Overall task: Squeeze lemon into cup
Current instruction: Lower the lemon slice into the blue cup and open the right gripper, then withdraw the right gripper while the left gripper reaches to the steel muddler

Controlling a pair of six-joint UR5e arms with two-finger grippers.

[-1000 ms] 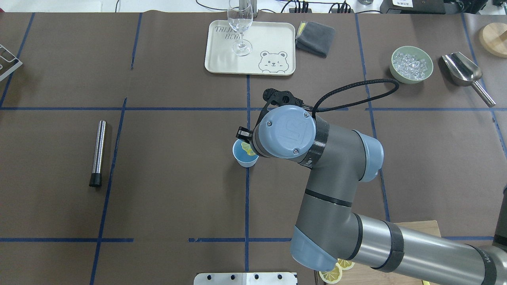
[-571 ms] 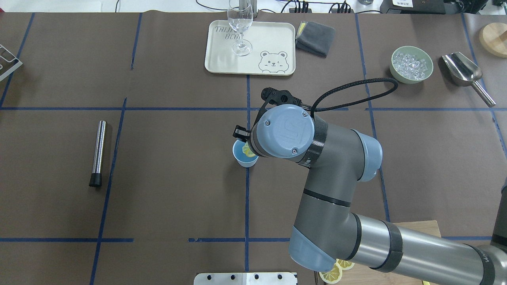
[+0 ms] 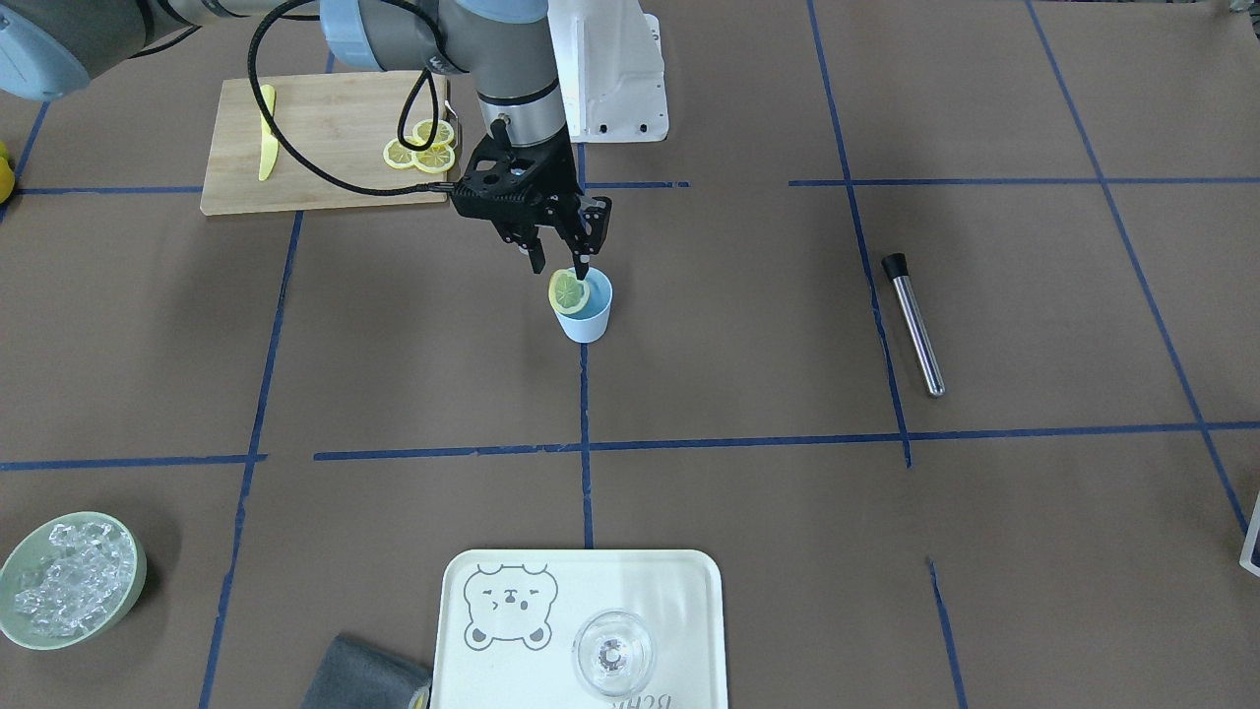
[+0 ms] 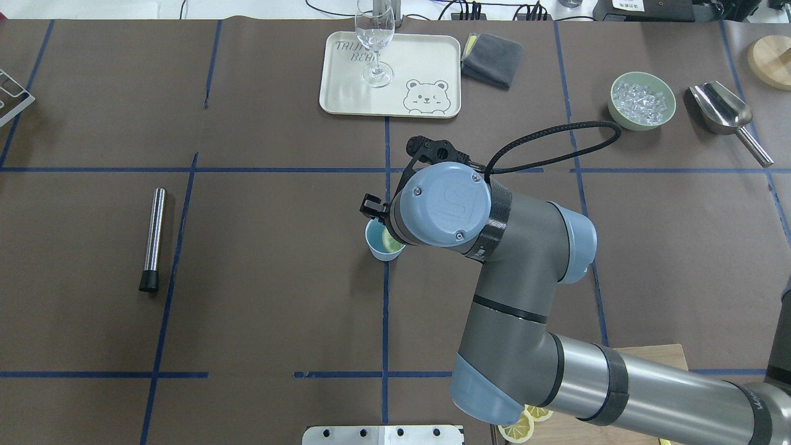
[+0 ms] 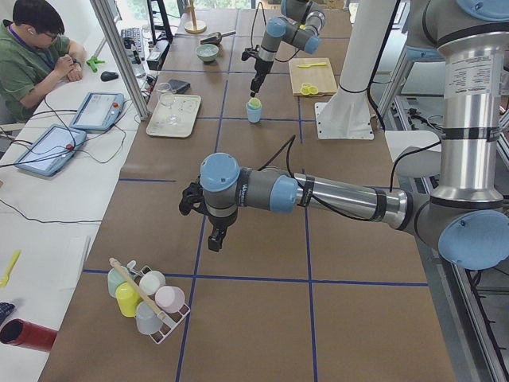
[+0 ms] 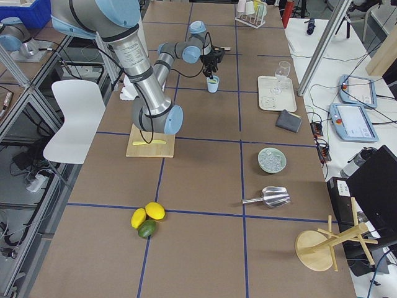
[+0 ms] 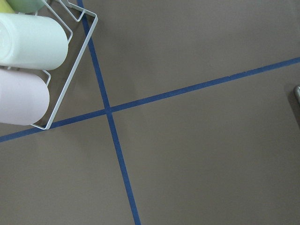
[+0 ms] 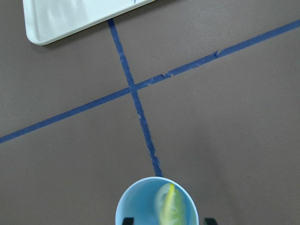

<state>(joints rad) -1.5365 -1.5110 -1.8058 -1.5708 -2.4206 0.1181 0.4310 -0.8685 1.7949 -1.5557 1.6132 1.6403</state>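
Observation:
The light-blue cup stands on the brown table near the middle blue tape line. The yellow lemon slice stands on edge inside the cup's mouth, against its rim. My right gripper hangs just above the cup, open, with its fingertips either side of the slice and apart from it. In the right wrist view the slice is blurred inside the cup, between the two fingertips. From overhead the slice looks greenish in the cup. My left gripper shows only in the exterior left view, above the table, so I cannot tell whether it is open or closed.
A wooden board with lemon slices and a yellow knife lies behind the cup. A bear tray holds a clear glass. There are also an ice bowl, a steel rod, a grey cloth and a cup rack.
My right gripper has opened and shifted slightly left. The lemon slice has left the fingers and dropped lower into the cup.

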